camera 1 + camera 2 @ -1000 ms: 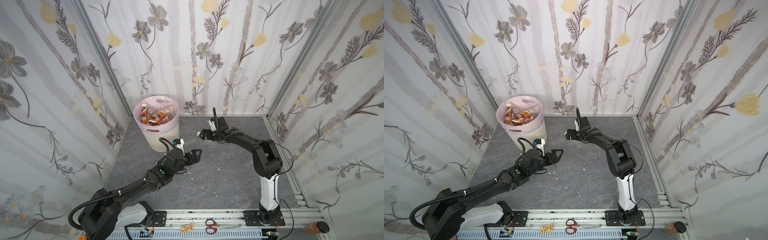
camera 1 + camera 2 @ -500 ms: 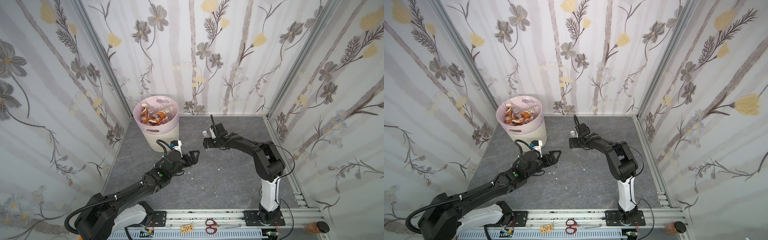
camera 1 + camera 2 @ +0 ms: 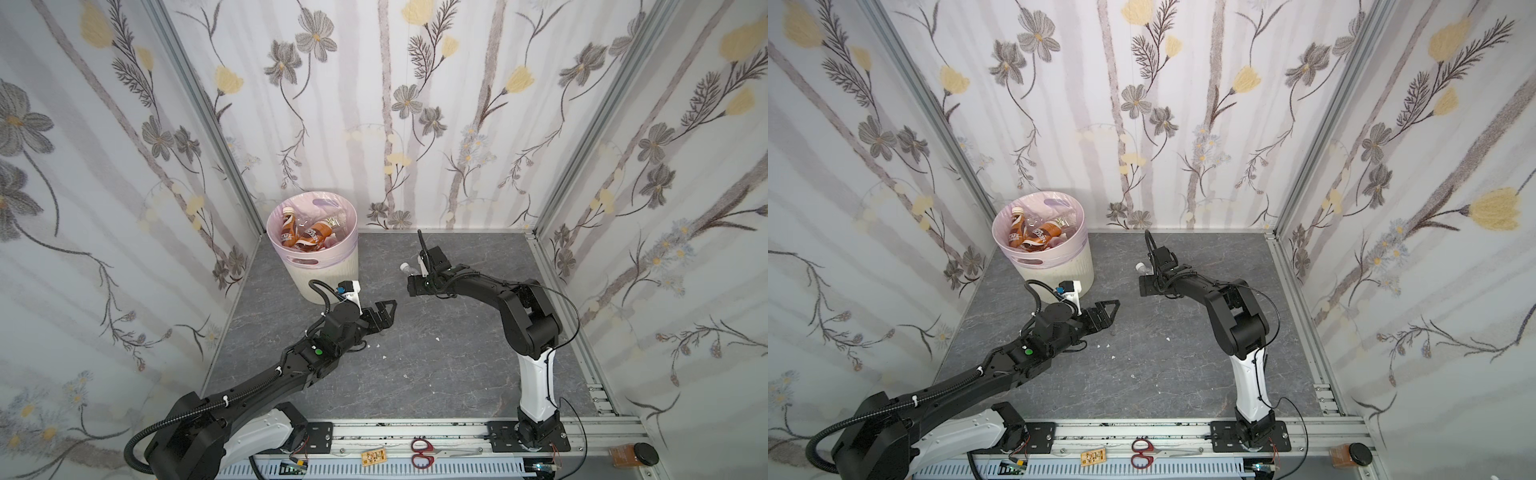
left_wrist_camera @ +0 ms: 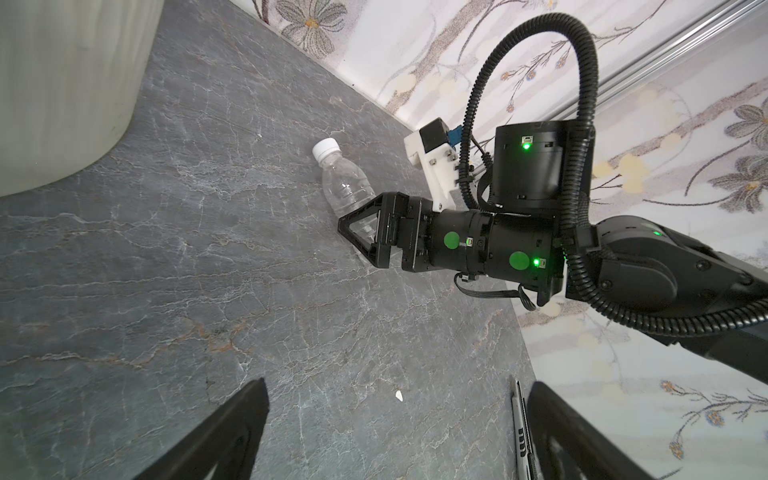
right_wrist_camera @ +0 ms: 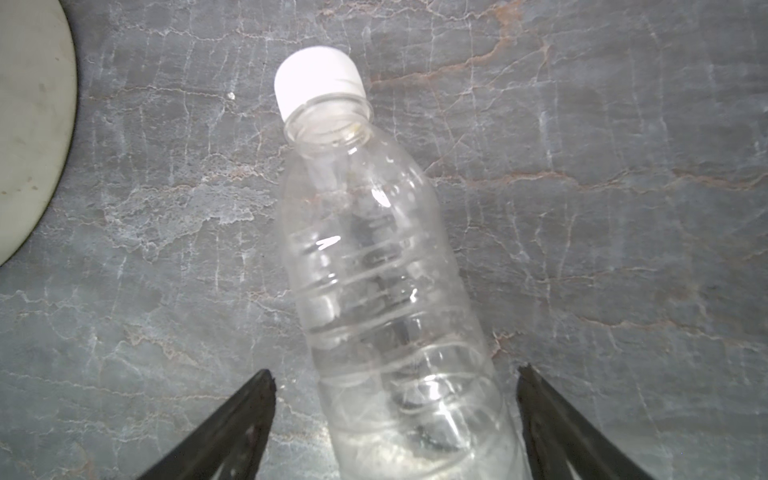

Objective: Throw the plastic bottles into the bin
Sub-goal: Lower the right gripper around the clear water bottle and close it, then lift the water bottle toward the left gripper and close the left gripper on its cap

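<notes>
The right gripper [image 5: 395, 372] had lowered over the clear bottle [image 5: 374, 266] near the bin [image 3: 328, 274], jaws apart astride it. The left gripper [image 4: 397, 388] gaped empty.

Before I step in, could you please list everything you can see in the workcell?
bin: one, cream, pink liner, table's back left
bottles in bin: two clearly visible, brown-labelled, inside liner
clear bottle: one, white cap, lying on table
scissors: one, red-handled, front rail
tag: one, yellow, beside scissors
scraps: few, white, mid-table
table: one, grey marbled
left fingers: black, open, empty, near bin
right fingers: black, open, straddling clear bottle
</notes>
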